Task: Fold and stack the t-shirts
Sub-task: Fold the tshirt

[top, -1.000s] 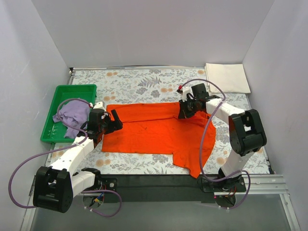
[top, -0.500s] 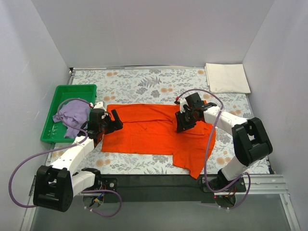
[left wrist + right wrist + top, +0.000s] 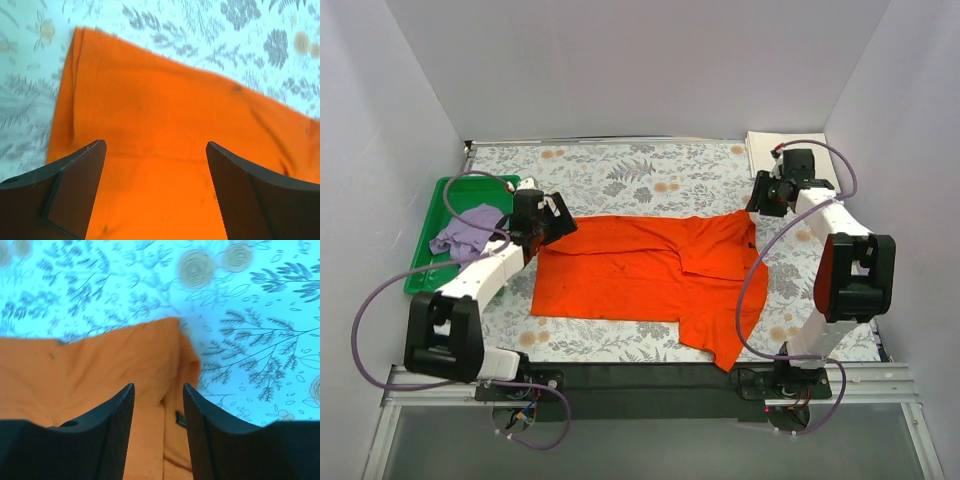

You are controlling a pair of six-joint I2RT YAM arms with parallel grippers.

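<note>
Now you see the orange t-shirt (image 3: 650,275) lying left-to-right; left claw (image 3: 554,215) and right claw (image 3: 761,197), both open and empty, hang over its far corners.

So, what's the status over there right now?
Left gripper and right gripper open, empty. Orange t-shirt spread out, fold unfinished. Lilac t-shirt in green tray. Nothing blocking.

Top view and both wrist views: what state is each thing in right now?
orange t-shirt: laid out flat, partly folded, not held
lilac t-shirt: crumpled in the tray, unfolded
cream-white t-shirt: folded, lying at the far right corner
green tray: holding only the lilac shirt
left gripper: open, above the orange shirt's left edge
right gripper: open, above the orange shirt's far right corner
</note>
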